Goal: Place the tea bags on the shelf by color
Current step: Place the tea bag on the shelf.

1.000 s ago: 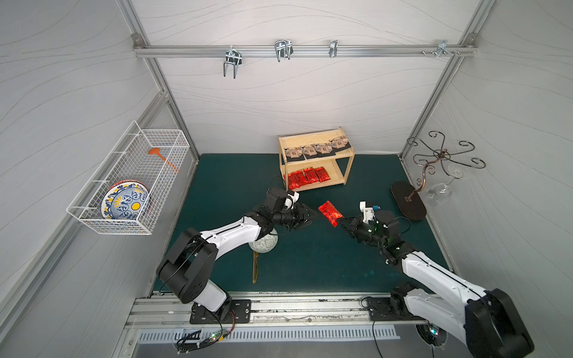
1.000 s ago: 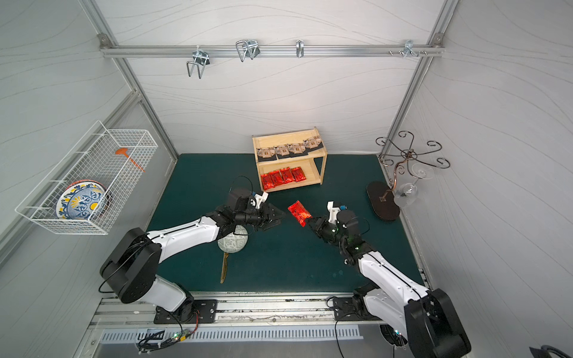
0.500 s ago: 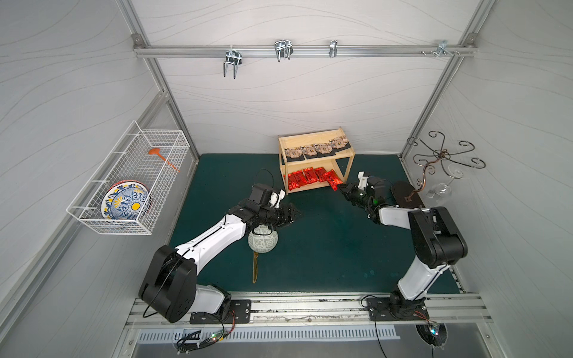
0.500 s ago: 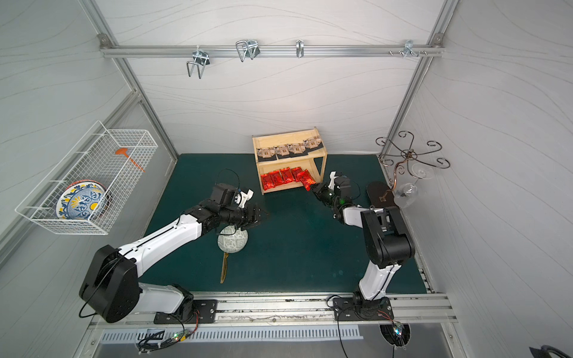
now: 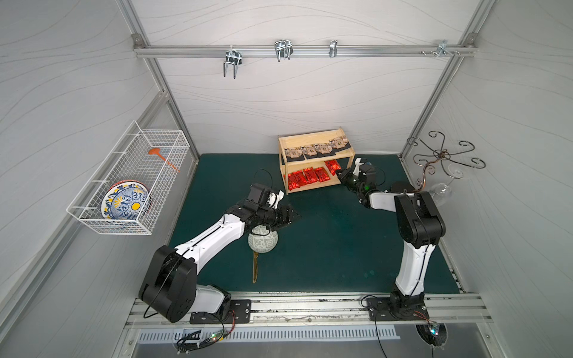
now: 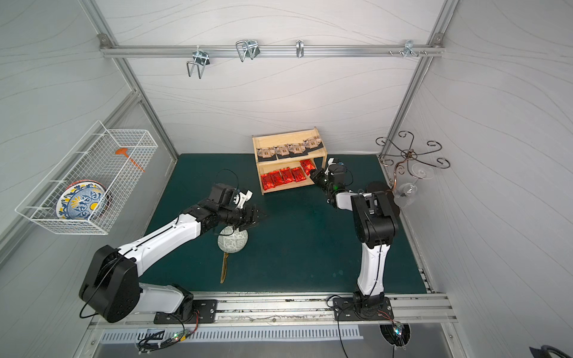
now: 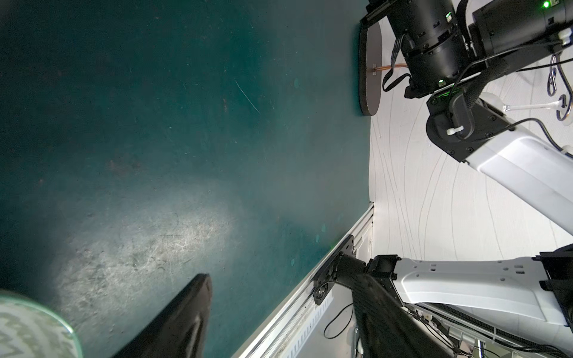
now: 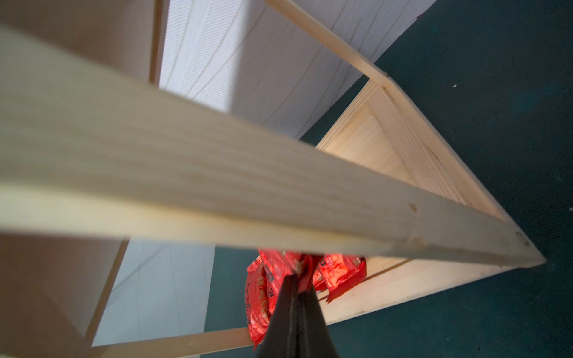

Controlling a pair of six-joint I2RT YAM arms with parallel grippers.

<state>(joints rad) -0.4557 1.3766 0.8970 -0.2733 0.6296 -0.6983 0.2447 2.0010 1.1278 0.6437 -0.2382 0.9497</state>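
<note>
The light-wood shelf (image 5: 310, 139) (image 6: 285, 136) stands at the back of the green mat. Several beige-brown tea bags (image 5: 316, 151) (image 6: 290, 149) lie in a row on its top tray. Red foil tea bags (image 5: 305, 178) (image 6: 280, 178) lie on the lower tier. My right gripper (image 5: 339, 174) (image 6: 315, 174) (image 8: 296, 279) is at the shelf's right end, shut on one more red tea bag (image 5: 332, 166) (image 6: 307, 165) (image 8: 260, 294), held just inside the lower tier under the shelf rail (image 8: 217, 186). My left gripper (image 5: 290, 215) (image 6: 259, 215) (image 7: 285, 310) hovers over mid-mat, open and empty.
A patterned bowl (image 5: 263, 242) and a gold utensil (image 5: 255, 269) lie under the left arm. A white wire basket (image 5: 130, 186) with a plate hangs on the left wall. A metal stand (image 5: 440, 158) with a wine glass (image 5: 440, 192) is behind the right arm.
My right arm swung from the middle of the mat to the shelf's right end, carrying the red tea bag. My left arm drew back and its jaws opened wider.
</note>
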